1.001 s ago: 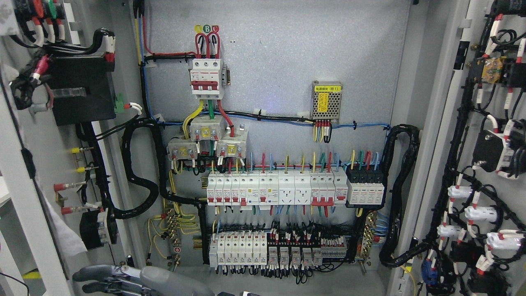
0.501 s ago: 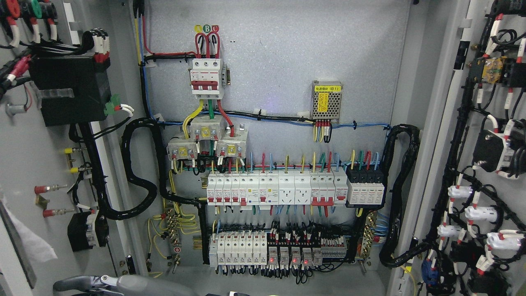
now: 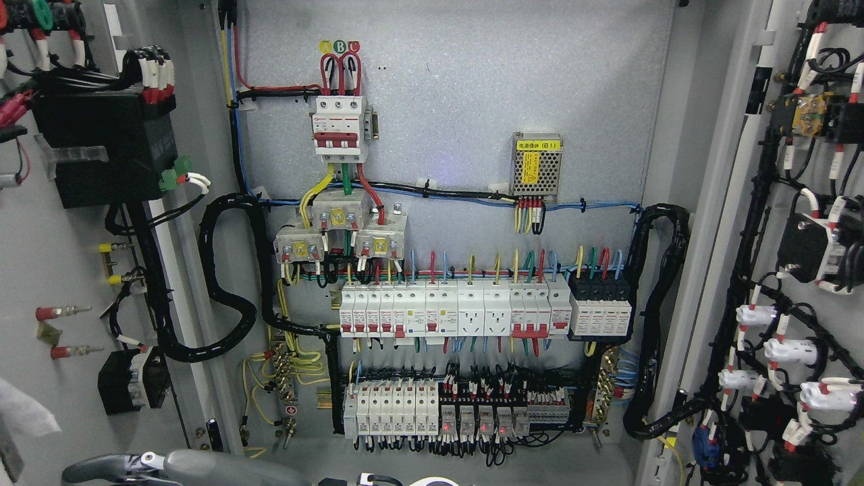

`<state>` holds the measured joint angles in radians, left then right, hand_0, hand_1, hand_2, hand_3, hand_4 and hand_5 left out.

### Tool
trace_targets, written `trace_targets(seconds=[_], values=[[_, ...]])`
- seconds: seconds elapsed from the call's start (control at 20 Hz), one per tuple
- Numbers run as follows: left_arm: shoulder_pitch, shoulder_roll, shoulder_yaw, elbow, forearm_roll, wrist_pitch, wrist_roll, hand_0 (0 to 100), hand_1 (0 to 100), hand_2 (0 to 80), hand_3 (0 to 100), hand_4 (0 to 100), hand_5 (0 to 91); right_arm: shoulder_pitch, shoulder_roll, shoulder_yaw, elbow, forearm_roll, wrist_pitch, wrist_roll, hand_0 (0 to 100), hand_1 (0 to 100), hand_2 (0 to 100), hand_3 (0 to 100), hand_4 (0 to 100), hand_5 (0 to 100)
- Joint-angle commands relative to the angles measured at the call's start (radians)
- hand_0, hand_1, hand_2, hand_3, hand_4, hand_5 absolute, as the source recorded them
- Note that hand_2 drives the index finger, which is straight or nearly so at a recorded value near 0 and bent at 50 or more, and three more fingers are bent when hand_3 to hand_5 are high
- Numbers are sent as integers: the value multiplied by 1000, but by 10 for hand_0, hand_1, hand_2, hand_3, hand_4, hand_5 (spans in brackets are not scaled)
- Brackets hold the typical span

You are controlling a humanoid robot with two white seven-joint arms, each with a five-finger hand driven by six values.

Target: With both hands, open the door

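An electrical cabinet stands with both doors swung out. Its left door (image 3: 40,270) fills the picture's left edge, showing its inner face with a black box (image 3: 101,148) and wiring. The right door (image 3: 786,47) stands at the far right, also inner face out, carrying black cable bundles and white connectors. My right hand (image 3: 115,469) shows only as a grey sliver along the bottom edge at lower left, pointing left, below the left door. I cannot tell whether it touches the door. The left arm is out of view.
The cabinet's grey back panel (image 3: 472,101) carries a red-topped main breaker (image 3: 341,128), rows of white breakers (image 3: 452,310), a lower relay row (image 3: 432,408) and a small vented power supply (image 3: 536,165). Thick black cable loops (image 3: 229,283) hang by the left hinge side.
The left door has swung further outward to the left, its black box and terminals sliding leftward in view. My right hand has moved left. Red lamps on the lower relays lit up.
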<state>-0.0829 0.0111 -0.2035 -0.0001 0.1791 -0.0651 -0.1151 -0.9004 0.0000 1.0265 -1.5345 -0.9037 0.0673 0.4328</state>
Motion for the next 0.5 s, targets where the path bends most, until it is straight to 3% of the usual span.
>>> trace_targets(seconds=[0.0, 0.45], values=[[0, 18, 0, -1, 0, -1, -3, 296, 0, 27, 27, 37, 0, -43, 0, 72, 2, -56, -1, 0, 219, 0, 0, 0, 0, 0], [0, 17, -2, -5, -1, -1, -5, 296, 0, 27, 27, 36, 0, -78, 0, 92, 22, -86, 2, -2, 219, 0, 0, 0, 0, 0]])
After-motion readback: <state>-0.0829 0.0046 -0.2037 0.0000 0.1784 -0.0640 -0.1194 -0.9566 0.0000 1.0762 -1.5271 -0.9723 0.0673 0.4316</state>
